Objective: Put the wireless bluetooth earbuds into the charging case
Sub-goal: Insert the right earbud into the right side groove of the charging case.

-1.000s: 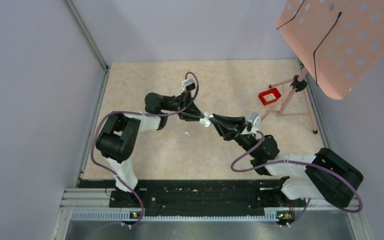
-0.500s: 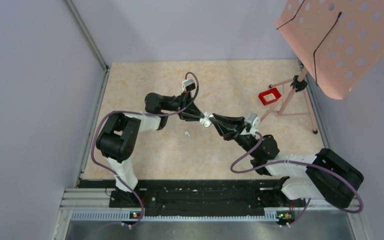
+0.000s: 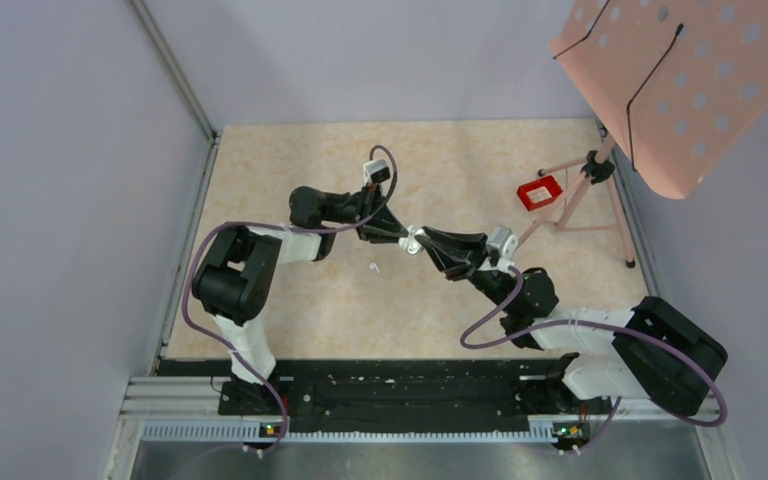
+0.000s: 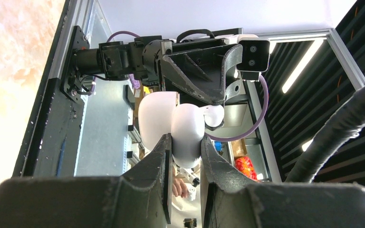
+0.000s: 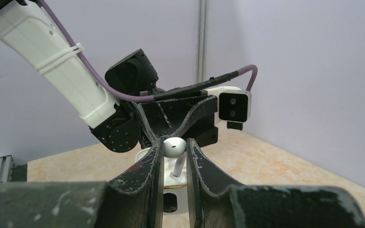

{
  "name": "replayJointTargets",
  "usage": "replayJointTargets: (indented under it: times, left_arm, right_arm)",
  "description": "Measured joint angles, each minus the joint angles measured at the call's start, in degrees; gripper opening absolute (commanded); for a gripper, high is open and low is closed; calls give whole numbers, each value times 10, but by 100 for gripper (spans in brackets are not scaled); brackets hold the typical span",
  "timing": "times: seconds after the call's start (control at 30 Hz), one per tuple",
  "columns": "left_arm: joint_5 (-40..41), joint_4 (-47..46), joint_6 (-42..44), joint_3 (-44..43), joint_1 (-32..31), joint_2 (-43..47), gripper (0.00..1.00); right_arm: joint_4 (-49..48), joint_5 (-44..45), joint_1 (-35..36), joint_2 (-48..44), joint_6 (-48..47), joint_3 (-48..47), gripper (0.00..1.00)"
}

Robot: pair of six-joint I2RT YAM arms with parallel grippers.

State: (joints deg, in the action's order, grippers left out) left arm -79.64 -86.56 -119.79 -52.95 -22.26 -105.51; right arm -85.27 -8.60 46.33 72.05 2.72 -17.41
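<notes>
Left arm and right arm: black joints, white links, looping purple cables; black tapered fingers, scuffed.

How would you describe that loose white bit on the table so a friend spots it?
On the beige table, find where the left arm and right arm meet. Just toward their bases lies a tiny white loose earbud. Unlike the held earbud in the right jaws, it lies alone, untouched.

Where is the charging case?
The charging case is mid-table in the top view, clamped in the left gripper, meeting the white earbud held by the right gripper.
</notes>
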Motion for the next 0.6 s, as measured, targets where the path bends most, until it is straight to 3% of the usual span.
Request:
replayJointTargets:
  times: [0.37, 0.6]
  left_arm:
    - [11, 7, 0, 55, 0, 13, 0]
    - [12, 110, 0, 75, 0, 67, 0]
  right_arm:
    - [3, -23, 0, -2, -11, 0, 0]
    - [10, -32, 0, -8, -14, 0, 0]
